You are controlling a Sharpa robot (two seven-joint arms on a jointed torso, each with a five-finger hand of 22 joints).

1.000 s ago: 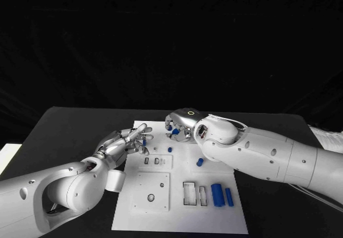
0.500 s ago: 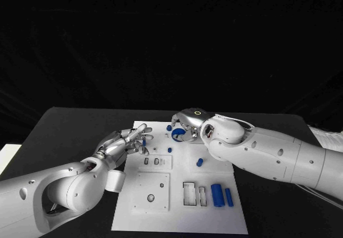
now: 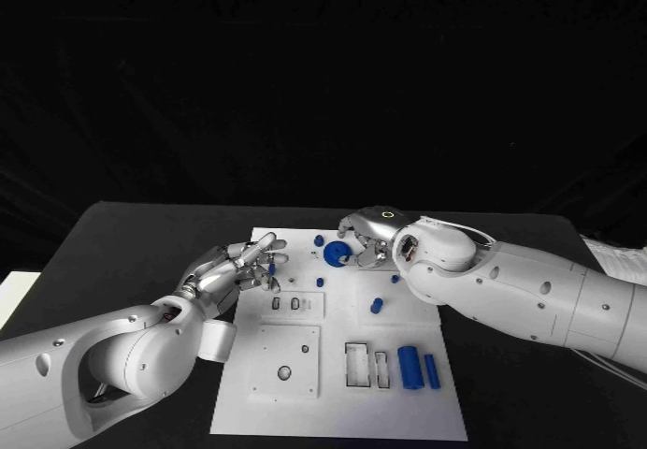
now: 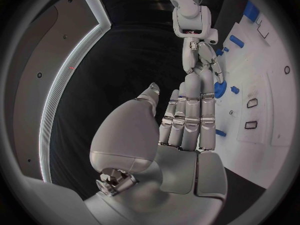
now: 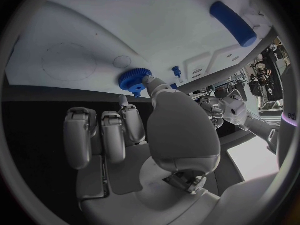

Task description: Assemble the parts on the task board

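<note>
The white task board [image 3: 337, 412] lies mid-table. A blue gear [image 3: 337, 253] sits near its far end. My right hand [image 3: 366, 236] is just right of it; in the right wrist view only the thumb tip reaches the gear's edge. My left hand [image 3: 240, 267] hovers at the board's left edge, fingers straight and close together, holding nothing. In the left wrist view the gear [image 4: 220, 89] peeks out beyond my left hand's fingers [image 4: 190, 110], with the right hand [image 4: 201, 60] over it.
Small blue pegs [image 3: 321, 281] [image 3: 376, 305] [image 3: 395, 278] lie on the board's middle. A thick blue cylinder [image 3: 409, 367] and a thinner one [image 3: 432, 370] lie at its near right, beside rectangular slots [image 3: 357, 365]. Black table surrounds the board.
My right hand has drawn to the right, uncovering the blue gear, which stays near the same spot. The left hand has not moved.
</note>
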